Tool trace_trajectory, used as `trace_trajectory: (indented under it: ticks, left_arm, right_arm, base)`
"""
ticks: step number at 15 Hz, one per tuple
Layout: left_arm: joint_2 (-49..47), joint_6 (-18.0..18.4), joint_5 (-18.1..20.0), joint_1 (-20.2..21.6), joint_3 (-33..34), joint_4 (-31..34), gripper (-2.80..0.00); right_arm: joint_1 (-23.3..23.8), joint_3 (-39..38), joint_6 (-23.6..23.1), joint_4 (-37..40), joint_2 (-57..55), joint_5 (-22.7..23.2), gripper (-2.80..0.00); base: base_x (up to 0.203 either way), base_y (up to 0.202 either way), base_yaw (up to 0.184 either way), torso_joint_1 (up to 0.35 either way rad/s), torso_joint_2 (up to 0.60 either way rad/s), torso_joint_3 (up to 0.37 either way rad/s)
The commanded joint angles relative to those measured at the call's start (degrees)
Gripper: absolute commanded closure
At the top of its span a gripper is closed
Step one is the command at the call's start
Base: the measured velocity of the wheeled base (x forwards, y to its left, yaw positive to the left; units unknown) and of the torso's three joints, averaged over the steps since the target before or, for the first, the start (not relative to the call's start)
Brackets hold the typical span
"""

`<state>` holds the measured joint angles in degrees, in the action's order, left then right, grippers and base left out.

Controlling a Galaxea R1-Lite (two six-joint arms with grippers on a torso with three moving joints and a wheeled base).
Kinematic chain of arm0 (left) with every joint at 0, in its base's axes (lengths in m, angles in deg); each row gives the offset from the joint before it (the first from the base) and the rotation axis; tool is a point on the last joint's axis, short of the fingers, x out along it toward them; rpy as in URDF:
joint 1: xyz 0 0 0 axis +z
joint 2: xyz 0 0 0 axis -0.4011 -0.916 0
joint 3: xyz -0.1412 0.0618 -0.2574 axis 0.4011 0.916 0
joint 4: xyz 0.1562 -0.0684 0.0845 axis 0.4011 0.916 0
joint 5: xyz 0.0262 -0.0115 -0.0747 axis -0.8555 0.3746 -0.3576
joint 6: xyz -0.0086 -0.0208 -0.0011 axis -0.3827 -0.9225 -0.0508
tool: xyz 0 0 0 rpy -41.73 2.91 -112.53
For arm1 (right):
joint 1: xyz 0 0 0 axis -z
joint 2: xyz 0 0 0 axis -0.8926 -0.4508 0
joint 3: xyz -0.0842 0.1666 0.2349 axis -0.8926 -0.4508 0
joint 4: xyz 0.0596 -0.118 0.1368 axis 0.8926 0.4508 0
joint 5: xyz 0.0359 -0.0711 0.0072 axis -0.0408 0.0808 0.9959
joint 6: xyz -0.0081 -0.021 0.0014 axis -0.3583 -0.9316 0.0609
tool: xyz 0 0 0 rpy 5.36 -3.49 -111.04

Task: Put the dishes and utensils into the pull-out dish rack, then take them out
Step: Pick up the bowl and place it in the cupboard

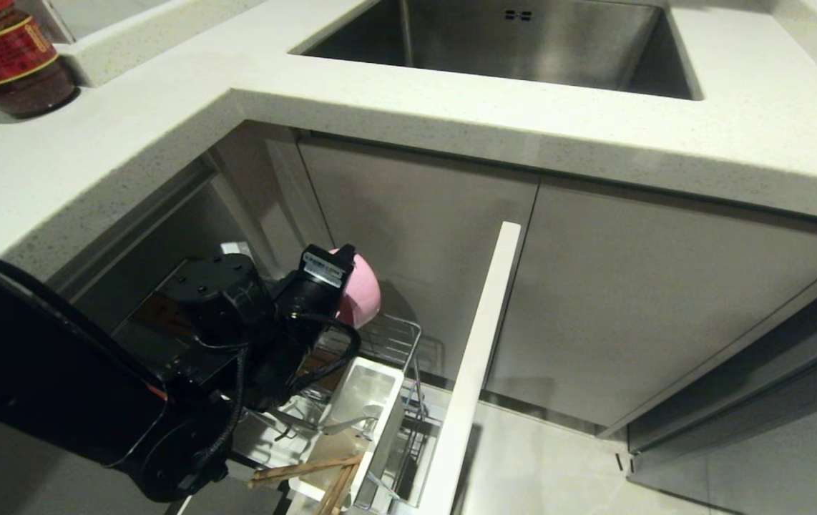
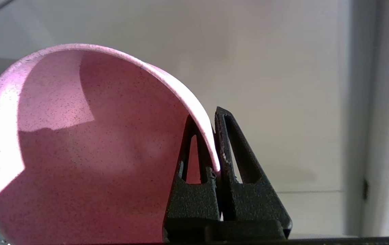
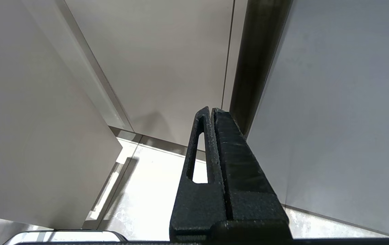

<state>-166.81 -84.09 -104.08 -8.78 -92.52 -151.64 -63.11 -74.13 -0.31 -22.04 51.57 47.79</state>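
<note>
L gripper (image 2: 215, 143) has its fingers pinched tight on the rim of the pink bowl (image 2: 78, 153), holding it tilted above the back end of the pull-out dish rack (image 1: 398, 343), under the counter edge. Chopsticks (image 1: 323, 476) lie at the rack's front end by the white utensil holder (image 1: 369, 400). R gripper (image 3: 211, 136) is fully closed, holding nothing, near cabinet doors.

A pale speckled stone countertop (image 1: 165, 107) wraps an inner corner, with a steel sink (image 1: 516, 43) sunk into it. Flat grey cabinet doors (image 1: 630, 307) run beneath. A red-labelled jar (image 1: 11, 57) stands at the far left. The glossy pale floor (image 1: 544, 465) reflects bright light
</note>
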Motion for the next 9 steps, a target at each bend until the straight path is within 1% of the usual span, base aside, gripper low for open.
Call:
trace_trajectory:
  ticks: [1,6,9]
  left_arm:
    - [-3.2,-0.41,-0.11,0.77,-0.01,-2.53,0.0]
    - [-7.1,-0.51,0.16,1.91,0.03,-7.78,0.0]
    - [-9.42,-0.6,0.3,2.2,0.02,-8.05,0.0]
  right_arm:
    - [-0.01,-1.49,0.02,-0.04,0.04,0.01,0.0]
    - [-0.01,-1.49,0.02,-0.04,0.04,0.01,0.0]
    - [-0.01,-1.49,0.02,-0.04,0.04,0.01,0.0]
  base:
    - [0.0,0.0,0.0,0.0,0.0,0.0]
    - [0.0,0.0,0.0,0.0,0.0,0.0]
    - [0.0,0.0,0.0,0.0,0.0,0.0]
